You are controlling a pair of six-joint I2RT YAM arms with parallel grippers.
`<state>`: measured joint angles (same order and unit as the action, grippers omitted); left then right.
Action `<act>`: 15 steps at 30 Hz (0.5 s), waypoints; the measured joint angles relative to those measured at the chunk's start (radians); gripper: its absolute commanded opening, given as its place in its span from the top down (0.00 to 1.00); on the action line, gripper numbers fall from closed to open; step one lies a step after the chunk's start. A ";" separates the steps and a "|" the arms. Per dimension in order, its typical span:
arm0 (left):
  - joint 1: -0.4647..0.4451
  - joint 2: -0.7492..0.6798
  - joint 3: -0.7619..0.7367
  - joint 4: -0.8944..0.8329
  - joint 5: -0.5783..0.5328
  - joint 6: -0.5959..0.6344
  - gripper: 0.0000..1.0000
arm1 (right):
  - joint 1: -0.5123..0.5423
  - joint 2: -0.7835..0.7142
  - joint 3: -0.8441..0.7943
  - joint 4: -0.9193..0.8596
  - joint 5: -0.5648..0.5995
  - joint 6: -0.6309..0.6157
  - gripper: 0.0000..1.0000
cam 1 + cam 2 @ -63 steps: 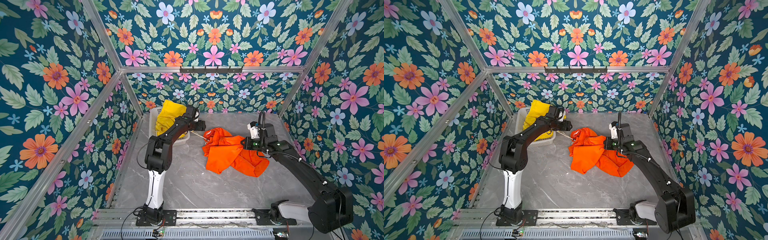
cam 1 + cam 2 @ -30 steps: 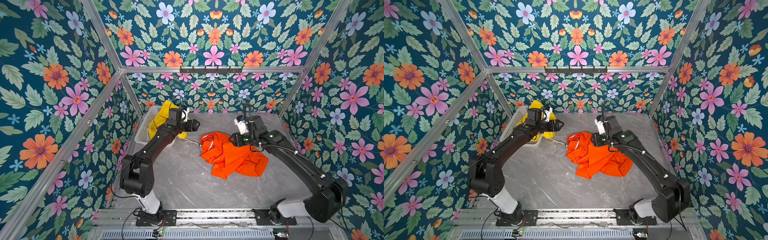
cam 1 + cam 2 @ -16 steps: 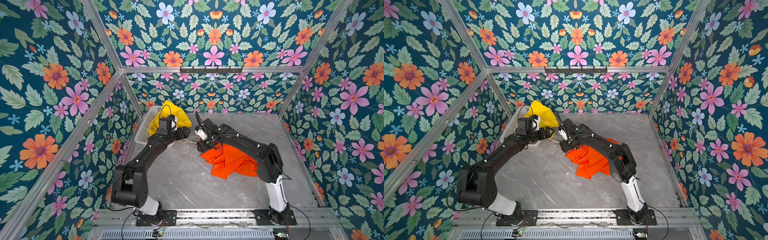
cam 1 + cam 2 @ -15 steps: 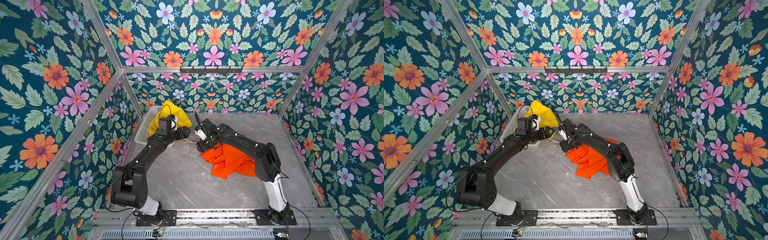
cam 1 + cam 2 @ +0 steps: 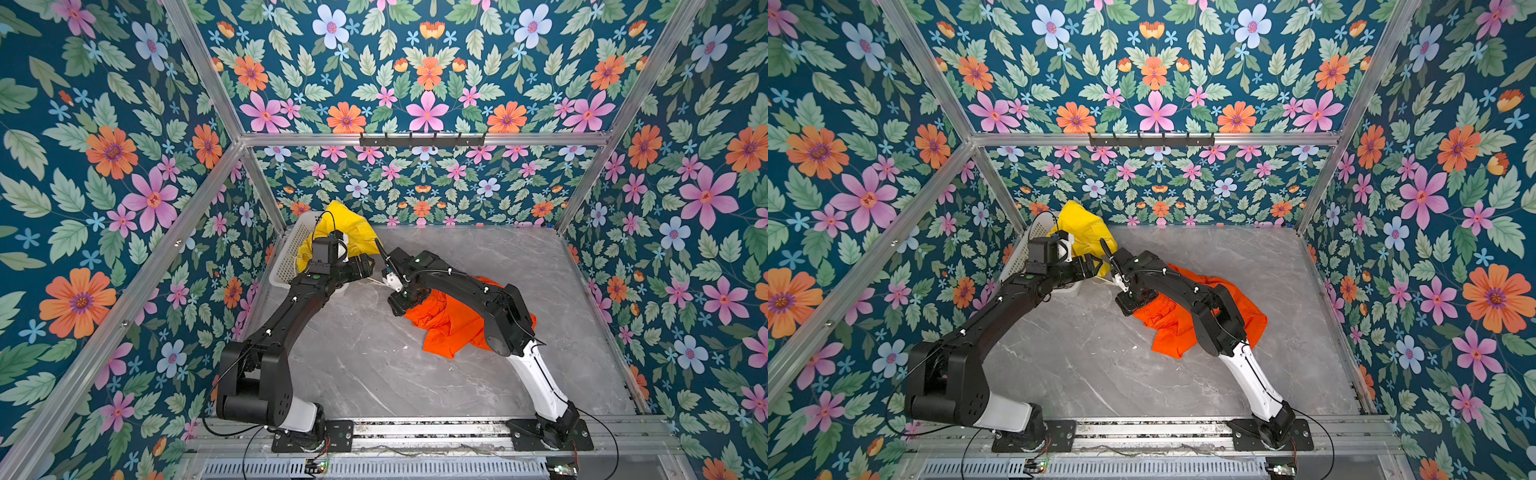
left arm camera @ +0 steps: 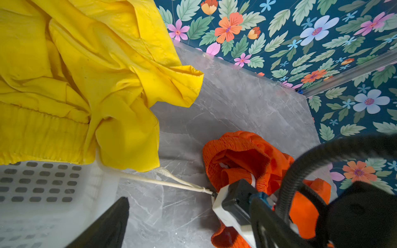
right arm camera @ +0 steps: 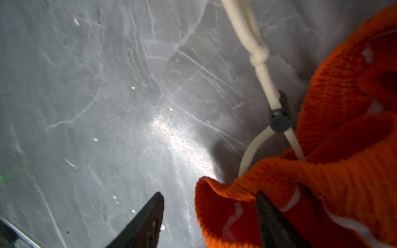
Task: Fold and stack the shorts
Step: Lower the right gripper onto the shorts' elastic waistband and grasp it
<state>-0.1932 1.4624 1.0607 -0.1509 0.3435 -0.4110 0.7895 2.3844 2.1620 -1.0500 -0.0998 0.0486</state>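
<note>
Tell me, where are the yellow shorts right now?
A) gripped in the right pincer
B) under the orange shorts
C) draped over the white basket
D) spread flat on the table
C: the yellow shorts spill over the rim of the white basket in the back left corner.

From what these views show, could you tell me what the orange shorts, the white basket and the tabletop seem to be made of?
Orange shorts: thin woven fabric, matte, likely synthetic; it creases sharply and the waistband is ribbed elastic. Basket: white moulded plastic, smooth, with rows of slots. Tabletop: grey veined marble or a marble-look laminate, semi-gloss; it shows a light glare.
</note>
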 measured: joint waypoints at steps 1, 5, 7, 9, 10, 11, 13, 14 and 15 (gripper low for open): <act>0.000 -0.002 -0.003 -0.001 -0.002 0.000 0.11 | 0.001 0.009 0.008 -0.014 0.009 -0.003 0.37; 0.001 -0.003 -0.010 -0.006 -0.005 0.000 0.11 | 0.001 0.031 0.025 -0.060 0.058 -0.010 0.57; 0.001 -0.004 -0.011 -0.010 -0.005 0.000 0.11 | 0.001 0.027 0.018 -0.080 0.085 -0.011 0.68; 0.001 -0.008 -0.011 -0.019 -0.006 0.001 0.11 | 0.001 0.006 -0.008 -0.082 0.104 -0.019 0.84; 0.001 -0.013 -0.011 -0.023 -0.006 0.003 0.11 | 0.002 -0.013 -0.029 -0.080 0.110 -0.020 0.89; 0.001 -0.018 -0.011 -0.028 -0.005 0.004 0.11 | 0.002 -0.043 -0.059 -0.071 0.114 -0.022 0.93; 0.001 -0.027 -0.011 -0.031 0.003 0.012 0.11 | 0.001 -0.117 -0.126 -0.047 0.118 -0.024 1.00; 0.001 -0.031 -0.011 -0.031 0.011 0.019 0.11 | -0.002 -0.160 -0.162 -0.026 0.116 -0.024 1.00; 0.001 -0.033 -0.011 -0.031 0.019 0.021 0.11 | -0.007 -0.199 -0.194 -0.007 0.109 -0.022 1.00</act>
<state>-0.1925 1.4292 1.0500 -0.1822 0.3622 -0.3897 0.7826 2.1857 1.9678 -1.0569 0.0097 0.0265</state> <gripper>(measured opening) 0.887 0.050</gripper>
